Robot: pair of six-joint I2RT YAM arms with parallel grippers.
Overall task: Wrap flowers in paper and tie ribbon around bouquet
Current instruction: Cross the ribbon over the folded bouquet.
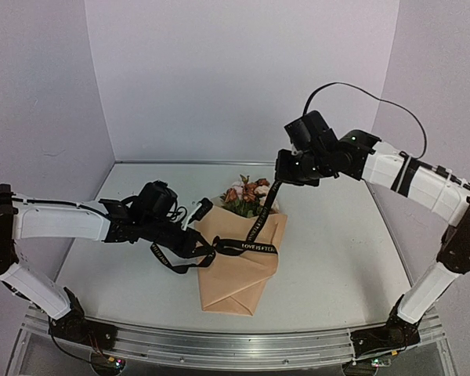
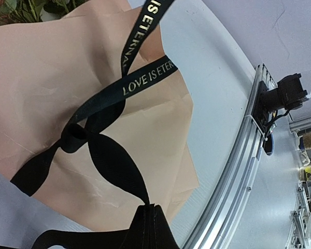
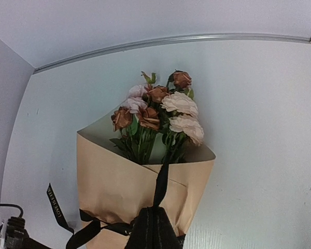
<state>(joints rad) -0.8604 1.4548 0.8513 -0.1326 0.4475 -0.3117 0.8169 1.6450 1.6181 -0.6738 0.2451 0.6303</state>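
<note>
The bouquet lies mid-table: tan paper (image 1: 236, 270) folded round the flowers (image 1: 247, 194), whose pink, cream and rust blooms (image 3: 160, 101) stick out at the far end. The black lettered ribbon (image 1: 251, 247) crosses the paper and is knotted (image 2: 72, 138) near its left edge. My left gripper (image 1: 192, 241) sits at the paper's left side, shut on one ribbon tail (image 2: 119, 166). My right gripper (image 1: 280, 182) hangs above the blooms, shut on the other strand (image 3: 159, 187), which runs taut up from the wrap. Its fingers (image 3: 155, 228) hide part of the paper (image 3: 114, 181).
The aluminium rail (image 1: 235, 345) runs along the table's near edge, close to the paper's (image 2: 52, 78) pointed end. A loose ribbon end (image 3: 54, 205) trails on the table left of the wrap. Walls stand at the back and sides.
</note>
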